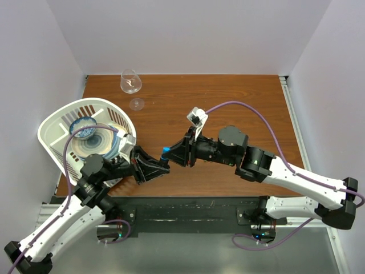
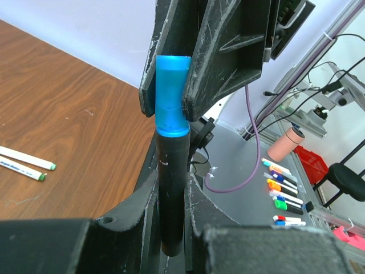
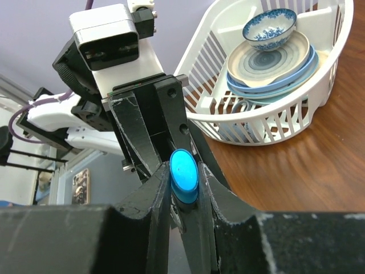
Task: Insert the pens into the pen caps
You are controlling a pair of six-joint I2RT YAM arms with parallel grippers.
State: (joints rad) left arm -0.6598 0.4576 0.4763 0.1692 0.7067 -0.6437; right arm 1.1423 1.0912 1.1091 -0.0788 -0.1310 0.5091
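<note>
My left gripper (image 2: 173, 185) is shut on a black pen barrel (image 2: 173, 171) that points up out of its jaws. A blue pen cap (image 2: 173, 94) sits on the barrel's upper end. My right gripper (image 3: 183, 185) is shut on that blue cap (image 3: 183, 170), its fingers (image 2: 228, 57) clamping it from both sides. In the top view the two grippers meet tip to tip over the table's front middle, left (image 1: 155, 164) and right (image 1: 174, 154), with the blue cap (image 1: 165, 151) between them. Two white pens with green caps (image 2: 25, 162) lie on the table.
A white dish basket (image 1: 57, 123) with plates and a bowl stands at the left, close behind the left arm; it also shows in the right wrist view (image 3: 274, 123). A wine glass (image 1: 130, 81) stands at the back. Several coloured markers (image 2: 285, 194) lie off the table.
</note>
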